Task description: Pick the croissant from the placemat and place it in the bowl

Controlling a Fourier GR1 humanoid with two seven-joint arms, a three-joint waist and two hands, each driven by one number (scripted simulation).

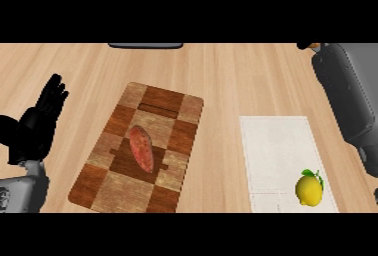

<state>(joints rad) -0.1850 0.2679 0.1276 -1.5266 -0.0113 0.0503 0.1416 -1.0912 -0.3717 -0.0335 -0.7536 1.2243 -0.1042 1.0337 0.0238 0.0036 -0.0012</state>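
Only a sliver of the croissant shows in the head view, by my right hand at the top edge. A pale placemat [284,150] lies at the right with a yellow lemon [309,188] on its near right corner. A dark rim [145,45], possibly a tray's, peeks in at the top edge. My left hand [37,125] rests open at the left edge, fingers up, apart from everything. My right forearm [347,95] stretches along the right edge toward the far side. Only a small black part of the right hand [307,46] shows at the top, far beyond the placemat.
A checkered wooden cutting board [111,185] lies between my left hand and the placemat, with a reddish oblong vegetable [141,148] on its middle. Bare wooden counter [221,75] spreads around both.
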